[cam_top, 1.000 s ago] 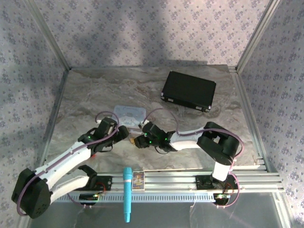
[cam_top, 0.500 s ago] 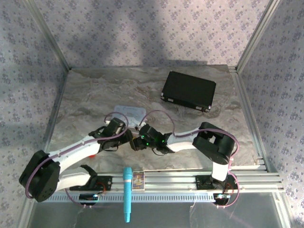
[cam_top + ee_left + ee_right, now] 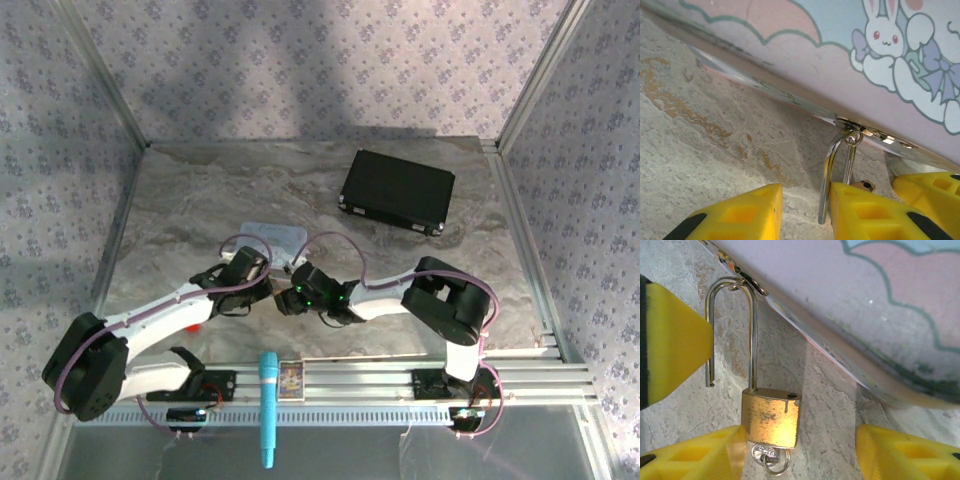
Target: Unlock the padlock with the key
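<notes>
The brass padlock lies on the marble table beside the pale lavender tin. Its steel shackle is swung open and hooked through a ring on the tin's edge. The key sits in the padlock's bottom. My right gripper is open around the padlock body, which rests by its left finger. My left gripper is open, and the shackle's free leg stands against the inner face of its right finger. From above, both grippers meet tip to tip below the tin.
A black case lies at the back right. A teal pen-like object and a small card rest on the front rail. A small red block peeks out under the left arm. Patterned walls enclose the table.
My left arm has reached right to the padlock and its jaws have narrowed. The right gripper has shifted slightly left and stays over the padlock.
</notes>
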Motion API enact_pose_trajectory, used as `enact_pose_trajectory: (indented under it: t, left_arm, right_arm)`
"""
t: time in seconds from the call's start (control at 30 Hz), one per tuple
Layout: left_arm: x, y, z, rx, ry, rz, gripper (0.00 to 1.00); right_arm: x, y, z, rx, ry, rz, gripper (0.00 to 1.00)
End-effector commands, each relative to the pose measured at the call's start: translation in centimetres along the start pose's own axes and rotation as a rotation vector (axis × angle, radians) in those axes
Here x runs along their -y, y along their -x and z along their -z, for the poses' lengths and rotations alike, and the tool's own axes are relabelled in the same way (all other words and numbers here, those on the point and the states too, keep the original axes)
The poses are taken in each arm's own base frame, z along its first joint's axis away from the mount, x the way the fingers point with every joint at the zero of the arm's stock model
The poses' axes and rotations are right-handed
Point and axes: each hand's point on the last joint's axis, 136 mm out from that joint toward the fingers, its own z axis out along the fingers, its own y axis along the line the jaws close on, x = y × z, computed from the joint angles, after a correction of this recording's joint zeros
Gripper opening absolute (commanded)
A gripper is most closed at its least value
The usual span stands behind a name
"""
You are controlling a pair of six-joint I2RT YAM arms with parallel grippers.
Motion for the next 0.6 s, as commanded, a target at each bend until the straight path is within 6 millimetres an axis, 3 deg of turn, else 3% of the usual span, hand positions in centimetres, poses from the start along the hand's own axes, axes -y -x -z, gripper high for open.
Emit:
enact_pose_trajectory:
  t: [0.0, 0.33, 0.57]
  left_arm:
    - [-0.7, 0.1, 0.3, 0.014, 0.029, 0.011, 0.30]
    - [-1.0, 1.1, 1.9, 0.063, 0.010, 0.031, 0.30]
    - [-1.5, 1.3, 2.0, 0.062, 0.004, 0.051, 0.31]
  right_arm:
    - [0.2, -1.5, -1.6, -0.045, -0.012, 0.014, 0.62]
    - [-0.8, -0.8, -1.4, -0.029, -0.003, -0.012, 0.73]
    - [0.0, -1.0, -2.4, -0.054, -0.064, 0.001, 0.67]
